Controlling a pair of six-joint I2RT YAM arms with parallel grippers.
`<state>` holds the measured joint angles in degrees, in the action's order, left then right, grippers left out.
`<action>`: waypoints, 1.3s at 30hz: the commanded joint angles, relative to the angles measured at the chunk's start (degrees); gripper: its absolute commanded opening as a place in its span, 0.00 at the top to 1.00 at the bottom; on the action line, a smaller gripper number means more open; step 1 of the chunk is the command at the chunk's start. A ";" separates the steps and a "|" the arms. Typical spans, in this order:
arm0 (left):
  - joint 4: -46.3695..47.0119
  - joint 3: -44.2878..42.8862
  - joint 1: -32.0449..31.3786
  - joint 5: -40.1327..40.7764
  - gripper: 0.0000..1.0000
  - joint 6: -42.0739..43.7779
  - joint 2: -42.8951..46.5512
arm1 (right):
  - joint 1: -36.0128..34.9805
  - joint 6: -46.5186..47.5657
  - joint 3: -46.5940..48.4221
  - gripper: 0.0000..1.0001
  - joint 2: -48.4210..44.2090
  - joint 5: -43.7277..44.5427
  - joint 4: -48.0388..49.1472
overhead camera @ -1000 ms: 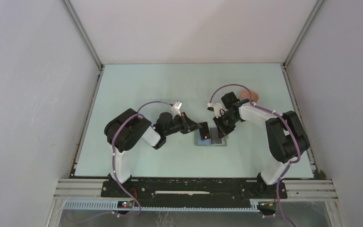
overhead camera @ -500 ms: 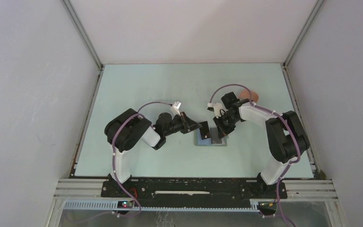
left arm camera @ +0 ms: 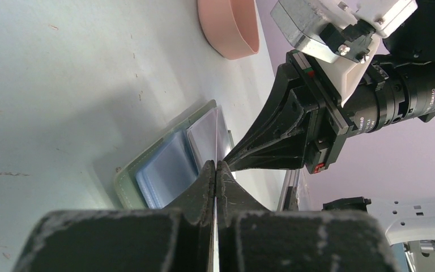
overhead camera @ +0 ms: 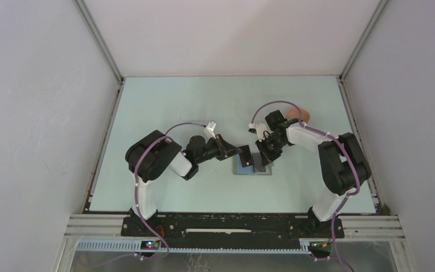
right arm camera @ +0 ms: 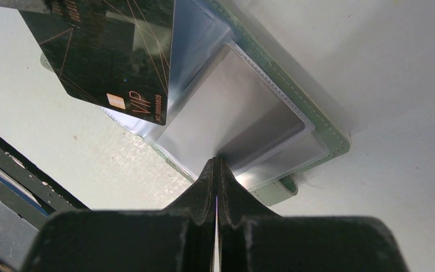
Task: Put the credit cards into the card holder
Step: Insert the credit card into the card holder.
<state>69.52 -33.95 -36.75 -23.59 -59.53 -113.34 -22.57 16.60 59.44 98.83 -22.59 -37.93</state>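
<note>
Pinching a thin black plastic credit card, left gripper barely nudges toward the grey-green fold-over card holder; right gripper stays clamped on its clear sleeve, insertion pending.

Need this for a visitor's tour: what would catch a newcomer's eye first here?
The open green card holder lies in the middle. Over its clear sleeves the left gripper pinches a black card, while the right gripper, shut, sits at a sleeve's edge. A pink tray lies far back on the right.
</note>
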 commanded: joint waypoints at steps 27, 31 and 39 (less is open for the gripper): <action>-2.38 -1.80 -2.23 2.72 1.00 2.21 -2.67 | -0.20 0.41 1.84 0.99 1.04 0.91 -0.46; -2.57 -1.82 -2.54 2.53 1.00 1.96 -2.70 | -0.19 0.44 2.04 0.98 1.11 0.64 -0.70; -4.40 -1.57 -2.93 1.58 1.00 1.35 -2.46 | -0.20 0.54 2.06 0.97 0.93 0.35 -0.74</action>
<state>66.24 -34.26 -39.22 -21.61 -59.00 -116.03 -22.59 16.60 59.77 99.18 -22.63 -38.28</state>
